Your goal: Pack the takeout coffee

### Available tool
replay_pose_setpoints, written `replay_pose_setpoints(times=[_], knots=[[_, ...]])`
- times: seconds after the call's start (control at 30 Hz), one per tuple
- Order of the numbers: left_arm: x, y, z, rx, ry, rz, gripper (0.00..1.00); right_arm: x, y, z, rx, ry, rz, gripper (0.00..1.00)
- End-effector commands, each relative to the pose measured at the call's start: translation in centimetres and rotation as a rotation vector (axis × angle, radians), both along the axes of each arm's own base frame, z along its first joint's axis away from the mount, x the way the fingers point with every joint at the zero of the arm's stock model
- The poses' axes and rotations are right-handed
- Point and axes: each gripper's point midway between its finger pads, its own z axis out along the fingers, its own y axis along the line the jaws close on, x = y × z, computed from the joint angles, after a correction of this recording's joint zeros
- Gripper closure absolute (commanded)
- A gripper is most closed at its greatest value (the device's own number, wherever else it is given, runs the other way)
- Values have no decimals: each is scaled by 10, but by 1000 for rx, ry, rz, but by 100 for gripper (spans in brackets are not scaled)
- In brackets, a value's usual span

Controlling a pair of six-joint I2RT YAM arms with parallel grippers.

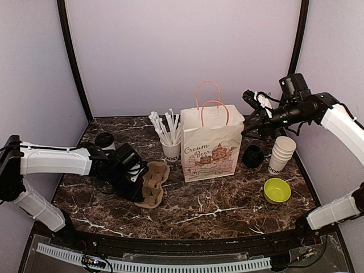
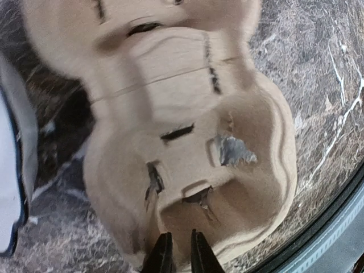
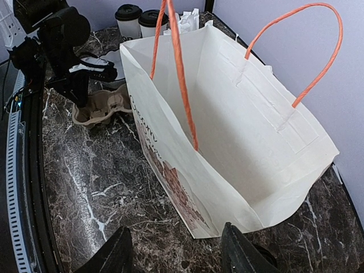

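Left of the paper bag (image 1: 209,145), the left hand (image 2: 179,257) pinches the rim of the cardboard carrier (image 2: 187,142) — two lidded coffees (image 3: 128,20) stand farther left. The right hand (image 3: 177,253) hovers part open beside the bag.

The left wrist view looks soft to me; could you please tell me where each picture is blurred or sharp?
Left wrist view: the cup carrier is blurred toward the top, crisper near the left gripper. Right wrist view: the paper bag is sharp, the right gripper dark and soft at the bottom edge. Top external view: evenly lit and in focus.
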Motion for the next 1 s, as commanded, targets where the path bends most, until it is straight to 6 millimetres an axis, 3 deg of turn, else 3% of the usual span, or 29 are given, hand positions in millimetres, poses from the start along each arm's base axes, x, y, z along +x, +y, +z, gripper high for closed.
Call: replay_pose_setpoints(times=[0.0, 0.17, 0.3, 0.47, 0.7, 0.97], knots=[[-20, 33, 16, 57, 7, 61, 84, 4, 4, 3, 31, -1, 7, 46], [-16, 54, 29, 118, -70, 79, 82, 4, 5, 3, 34, 6, 10, 46], [0, 28, 48, 41, -118, 11, 65, 3, 5, 3, 36, 9, 10, 46], [38, 7, 64, 86, -230, -63, 47, 3, 4, 4, 31, 2, 5, 46], [60, -14, 45, 164, -196, -117, 40, 1, 1, -1, 24, -1, -6, 46], [69, -18, 36, 194, -181, -85, 40, 3, 2, -6, 20, 8, -5, 46]])
